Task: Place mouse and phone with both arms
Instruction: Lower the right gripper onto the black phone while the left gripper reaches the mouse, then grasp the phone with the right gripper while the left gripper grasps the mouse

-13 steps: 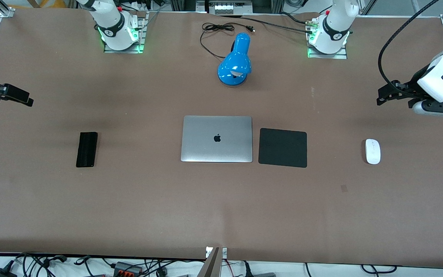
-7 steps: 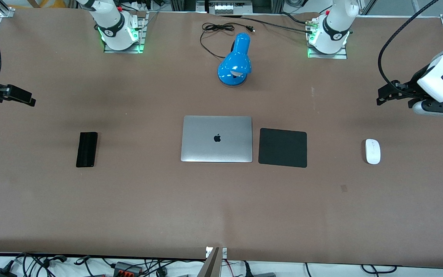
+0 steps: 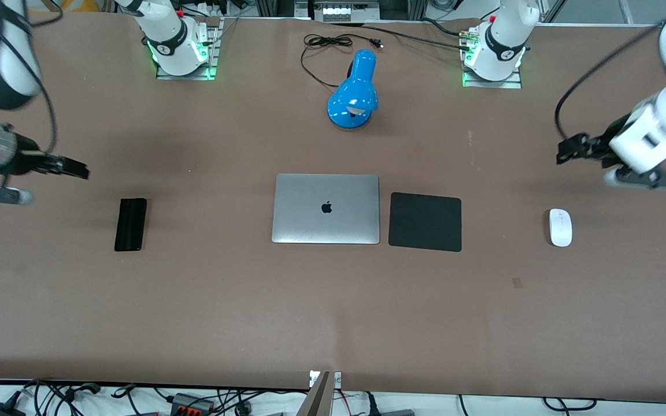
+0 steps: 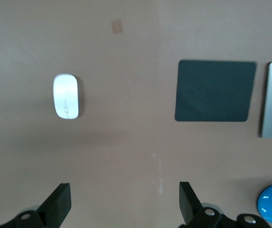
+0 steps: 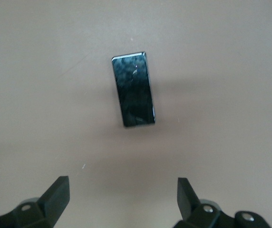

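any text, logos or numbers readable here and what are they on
No words or numbers can be read in any view.
Apple logo, a sign with no lettering: on the lid of the closed silver laptop.
Dark marks on the black bands of the two arm bases: too small to read.
Phone, mouse, mouse pad, blue lamp: no text visible.
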Controlling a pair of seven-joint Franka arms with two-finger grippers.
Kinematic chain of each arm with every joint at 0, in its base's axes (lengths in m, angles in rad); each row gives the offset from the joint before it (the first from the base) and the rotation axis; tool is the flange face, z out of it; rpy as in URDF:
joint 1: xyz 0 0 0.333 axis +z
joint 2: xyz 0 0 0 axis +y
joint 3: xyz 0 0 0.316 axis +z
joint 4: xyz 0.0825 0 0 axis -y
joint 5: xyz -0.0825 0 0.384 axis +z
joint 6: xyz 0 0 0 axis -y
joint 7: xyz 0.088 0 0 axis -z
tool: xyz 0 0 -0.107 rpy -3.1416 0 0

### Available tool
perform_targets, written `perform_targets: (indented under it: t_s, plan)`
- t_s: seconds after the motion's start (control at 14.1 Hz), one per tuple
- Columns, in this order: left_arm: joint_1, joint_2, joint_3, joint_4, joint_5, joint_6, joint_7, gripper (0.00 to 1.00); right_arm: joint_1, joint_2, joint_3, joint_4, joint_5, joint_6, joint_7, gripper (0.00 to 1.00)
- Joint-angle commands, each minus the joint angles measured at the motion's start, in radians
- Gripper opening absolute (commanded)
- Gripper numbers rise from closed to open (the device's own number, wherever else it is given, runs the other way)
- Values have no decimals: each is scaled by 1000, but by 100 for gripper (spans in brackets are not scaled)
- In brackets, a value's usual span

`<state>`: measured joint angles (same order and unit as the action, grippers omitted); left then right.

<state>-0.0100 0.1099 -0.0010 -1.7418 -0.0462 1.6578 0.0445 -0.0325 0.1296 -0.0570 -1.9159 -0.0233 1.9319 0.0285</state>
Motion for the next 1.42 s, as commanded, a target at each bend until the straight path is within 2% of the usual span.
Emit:
perform_targets:
  t_s: [0.0, 0.07, 0.28, 0.5, 0.71, 0.92, 1.13, 1.35]
  plan:
    - [5, 158, 13, 33, 24, 41, 4, 100, -14, 2, 13, -232, -20, 328, -30, 100]
    - [30, 201, 15, 34, 90, 131, 11, 100, -15, 33, 13, -279, -21, 435, -33, 100]
    - [108, 318, 13, 5, 101, 375, 139, 100, -33, 148, 13, -295, -21, 596, -160, 100]
    - [165, 359, 13, -126, 103, 688, 244, 100, -56, 263, 13, -291, -21, 775, -217, 100]
    - [197, 379, 12, -255, 103, 891, 247, 100, -55, 294, 14, -287, -12, 805, -200, 100]
    - [200, 399, 10, -323, 103, 1002, 247, 100, -55, 295, 16, -267, 2, 800, -179, 100]
    - [200, 399, 7, -349, 103, 1019, 247, 100, -46, 323, 19, -267, 10, 802, -147, 100]
    - [214, 399, 7, -357, 103, 1018, 253, 75, -40, 337, 19, -253, 0, 803, -157, 100]
